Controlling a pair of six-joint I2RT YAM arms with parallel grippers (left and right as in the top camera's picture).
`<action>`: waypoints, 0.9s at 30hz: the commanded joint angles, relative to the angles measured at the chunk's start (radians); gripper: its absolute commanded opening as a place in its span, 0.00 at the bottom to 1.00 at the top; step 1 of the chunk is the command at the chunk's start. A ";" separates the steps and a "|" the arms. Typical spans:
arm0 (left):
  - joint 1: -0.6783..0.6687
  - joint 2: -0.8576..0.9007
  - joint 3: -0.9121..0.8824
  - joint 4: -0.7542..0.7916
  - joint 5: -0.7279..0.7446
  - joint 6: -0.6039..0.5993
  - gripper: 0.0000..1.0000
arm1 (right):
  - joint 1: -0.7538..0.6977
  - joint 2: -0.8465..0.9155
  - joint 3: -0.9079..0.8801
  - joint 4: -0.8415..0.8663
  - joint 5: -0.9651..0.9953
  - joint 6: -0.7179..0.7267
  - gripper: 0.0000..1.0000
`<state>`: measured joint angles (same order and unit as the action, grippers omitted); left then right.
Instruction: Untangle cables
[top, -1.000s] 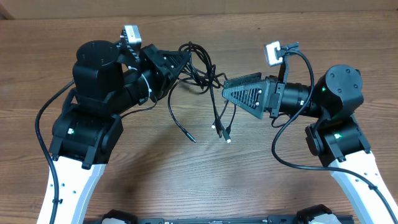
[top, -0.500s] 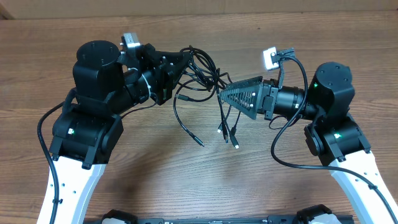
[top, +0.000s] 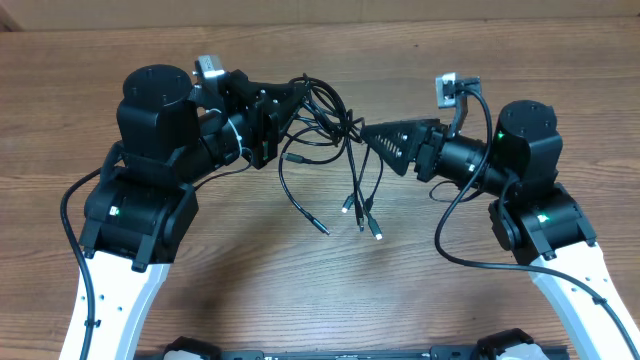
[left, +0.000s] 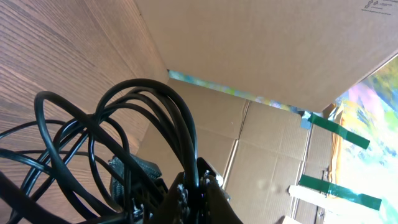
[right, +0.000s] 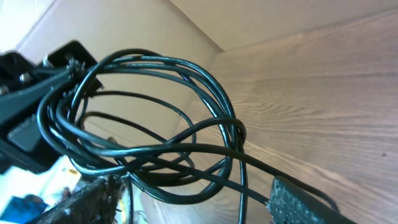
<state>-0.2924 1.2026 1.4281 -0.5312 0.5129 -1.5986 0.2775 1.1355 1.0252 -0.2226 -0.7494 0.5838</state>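
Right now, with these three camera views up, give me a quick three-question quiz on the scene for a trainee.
1. True or false: the left gripper is clamped on the cables.
2. Pick one. The right gripper has its jaws: A) shut on a plug, B) apart with strands between them, C) shut and empty.
3. Short answer: which camera view shows green tape on cardboard?
Key: 1 true; 2 B; 3 left wrist.

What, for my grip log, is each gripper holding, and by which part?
The left gripper is shut on the cables, clamping the bundle's loops. The right gripper stands open around strands, holding nothing.
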 joint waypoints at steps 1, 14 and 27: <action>0.006 -0.007 0.023 0.008 0.008 -0.022 0.04 | 0.003 -0.002 0.015 0.003 -0.036 -0.166 0.77; 0.006 -0.005 0.023 0.008 0.001 -0.026 0.04 | 0.003 -0.002 0.015 0.005 -0.243 -0.583 0.64; -0.010 0.000 0.023 0.007 0.053 -0.063 0.04 | 0.031 0.028 0.015 0.012 -0.323 -0.825 0.62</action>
<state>-0.2947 1.2026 1.4281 -0.5312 0.5289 -1.6398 0.2981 1.1431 1.0252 -0.2195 -1.0595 -0.1650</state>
